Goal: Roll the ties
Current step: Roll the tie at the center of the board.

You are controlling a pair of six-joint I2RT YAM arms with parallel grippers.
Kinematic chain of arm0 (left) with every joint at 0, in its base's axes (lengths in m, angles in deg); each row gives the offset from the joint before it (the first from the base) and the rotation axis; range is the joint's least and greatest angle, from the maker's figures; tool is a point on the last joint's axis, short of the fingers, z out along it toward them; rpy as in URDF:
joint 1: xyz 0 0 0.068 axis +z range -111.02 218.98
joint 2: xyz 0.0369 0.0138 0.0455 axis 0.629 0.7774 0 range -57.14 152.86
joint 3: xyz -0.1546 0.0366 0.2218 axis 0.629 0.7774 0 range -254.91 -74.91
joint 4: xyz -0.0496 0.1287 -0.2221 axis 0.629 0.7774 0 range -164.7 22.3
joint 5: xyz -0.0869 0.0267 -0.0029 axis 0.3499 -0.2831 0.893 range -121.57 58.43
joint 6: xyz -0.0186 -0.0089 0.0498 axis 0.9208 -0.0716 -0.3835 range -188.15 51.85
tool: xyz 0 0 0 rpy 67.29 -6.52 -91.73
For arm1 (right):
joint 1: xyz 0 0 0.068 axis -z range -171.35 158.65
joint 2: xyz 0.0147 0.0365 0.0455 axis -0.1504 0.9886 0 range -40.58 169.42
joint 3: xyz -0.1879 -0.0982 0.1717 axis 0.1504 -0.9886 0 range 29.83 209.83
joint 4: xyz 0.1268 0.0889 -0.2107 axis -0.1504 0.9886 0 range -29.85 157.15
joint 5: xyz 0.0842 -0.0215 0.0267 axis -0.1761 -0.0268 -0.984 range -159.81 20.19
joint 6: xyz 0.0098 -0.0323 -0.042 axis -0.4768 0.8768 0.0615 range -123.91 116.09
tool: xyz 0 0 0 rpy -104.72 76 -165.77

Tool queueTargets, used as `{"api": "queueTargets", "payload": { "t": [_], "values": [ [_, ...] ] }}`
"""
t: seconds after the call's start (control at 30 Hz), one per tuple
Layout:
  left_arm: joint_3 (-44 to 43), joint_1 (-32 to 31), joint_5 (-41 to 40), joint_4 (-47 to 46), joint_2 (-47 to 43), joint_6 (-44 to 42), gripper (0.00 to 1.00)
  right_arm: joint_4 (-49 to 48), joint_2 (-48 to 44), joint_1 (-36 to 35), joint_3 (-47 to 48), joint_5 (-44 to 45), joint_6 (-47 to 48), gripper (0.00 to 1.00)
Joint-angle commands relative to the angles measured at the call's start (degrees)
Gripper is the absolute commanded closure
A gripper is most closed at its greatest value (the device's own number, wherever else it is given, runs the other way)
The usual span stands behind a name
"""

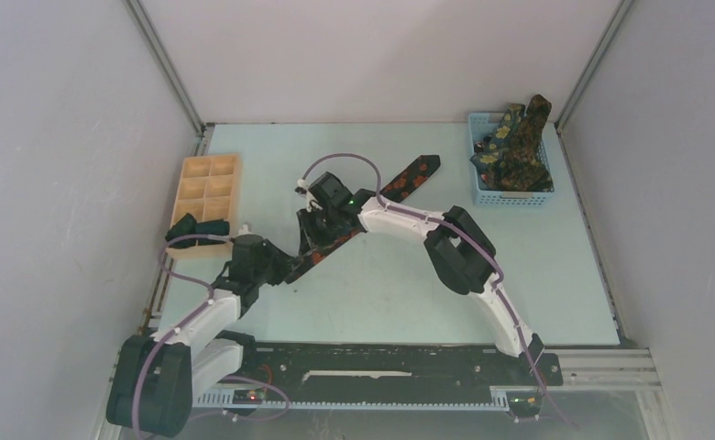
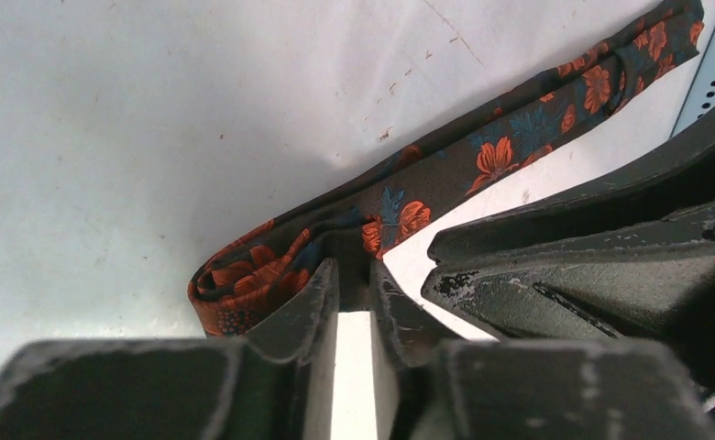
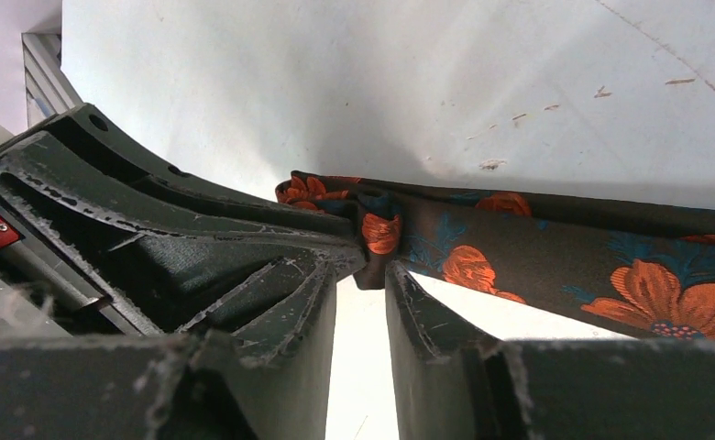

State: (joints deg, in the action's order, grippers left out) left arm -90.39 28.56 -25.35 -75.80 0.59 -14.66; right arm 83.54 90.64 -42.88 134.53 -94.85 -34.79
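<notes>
The black tie (image 1: pixel 413 176), orange-flowered, lies diagonally, its near end folded over.

- The black two-finger left gripper (image 2: pixel 354 275) is held low, pinched on the black orange-flowered fabric tie (image 2: pixel 519 147).
- The black two-finger right gripper (image 3: pixel 374 270) is part open at it just beside.

No lettering, label, brand or number can be read in any of your three views, whether on the tie (image 1: pixel 411 178), the basket (image 1: pixel 511 196) or the tray (image 1: pixel 209 176).
</notes>
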Motion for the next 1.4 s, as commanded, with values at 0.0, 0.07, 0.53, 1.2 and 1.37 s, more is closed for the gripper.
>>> {"api": "queueTargets", "payload": {
  "t": [0.0,0.07,0.53,1.2,1.37],
  "values": [
    [1.3,0.0,-0.6,-1.6,-0.7,0.0,0.84,-0.5,-1.8,-0.9,1.4,-0.2,1.2,0.69],
    [1.3,0.0,-0.5,-1.7,-0.6,0.0,0.90,0.3,-1.1,-1.1,2.1,-0.1,1.3,0.69],
    [1.9,0.0,-0.9,-2.2,-1.6,0.2,0.70,2.4,2.9,-2.4,5.1,-0.1,1.7,0.68],
    [1.8,0.0,-1.0,-0.4,-4.2,0.9,0.92,5.1,6.3,-2.9,7.4,3.3,2.6,0.71],
    [0.7,0.0,-3.3,5.6,-9.1,0.5,0.67,5.2,7.5,-2.8,7.9,3.3,2.9,0.78]
  ]
}}
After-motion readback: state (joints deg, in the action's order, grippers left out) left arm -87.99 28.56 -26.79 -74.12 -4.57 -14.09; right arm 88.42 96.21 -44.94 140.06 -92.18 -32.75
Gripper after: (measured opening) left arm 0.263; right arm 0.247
